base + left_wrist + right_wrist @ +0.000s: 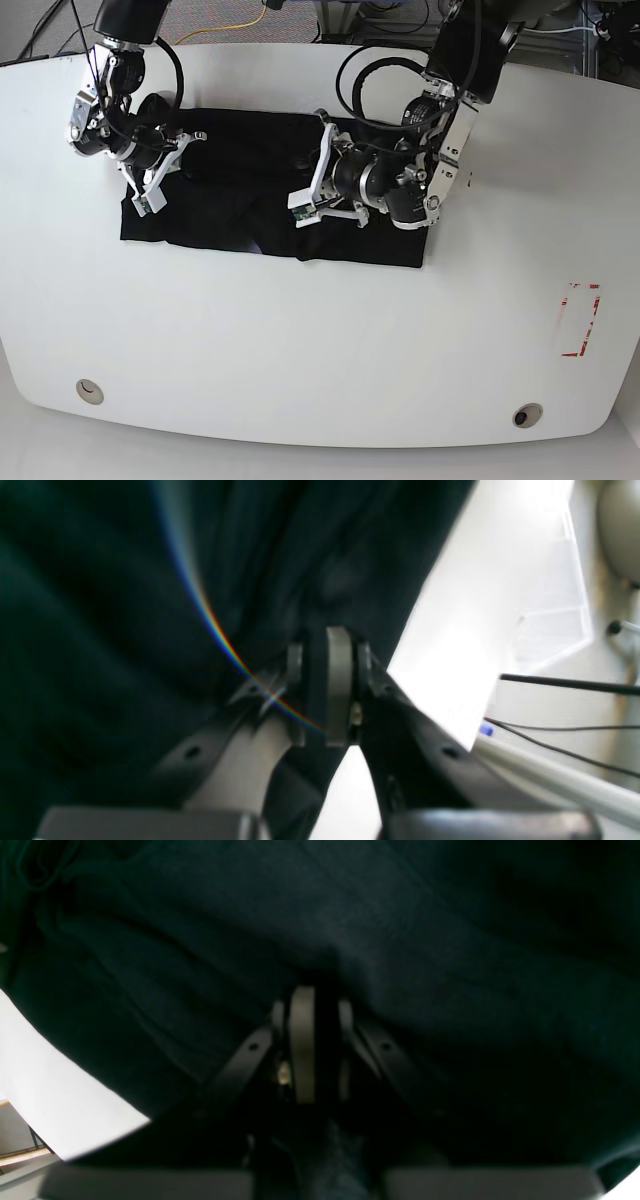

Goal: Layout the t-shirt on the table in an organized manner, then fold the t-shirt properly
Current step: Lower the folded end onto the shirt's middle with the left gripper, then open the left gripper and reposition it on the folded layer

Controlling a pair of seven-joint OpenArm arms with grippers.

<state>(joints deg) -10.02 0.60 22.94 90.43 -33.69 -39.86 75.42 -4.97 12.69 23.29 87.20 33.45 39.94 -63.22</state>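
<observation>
The black t-shirt [250,215] lies spread in a rough rectangle on the far half of the white table [300,350]. No print shows on it. My left gripper [297,165] reaches in from the right over the shirt's middle. In the left wrist view, its fingers [340,680] are shut on nothing above the t-shirt [100,630], beside the bright table [450,630]. My right gripper [200,150] is at the shirt's left part. Its fingers [302,1040] in the right wrist view are shut on nothing above the t-shirt [400,940], which fills nearly the whole frame.
A red tape rectangle [580,320] marks the table's right side. Two round grommet holes [89,390] [527,414] sit near the front edge. Black cables [565,684] run beyond the table edge in the left wrist view.
</observation>
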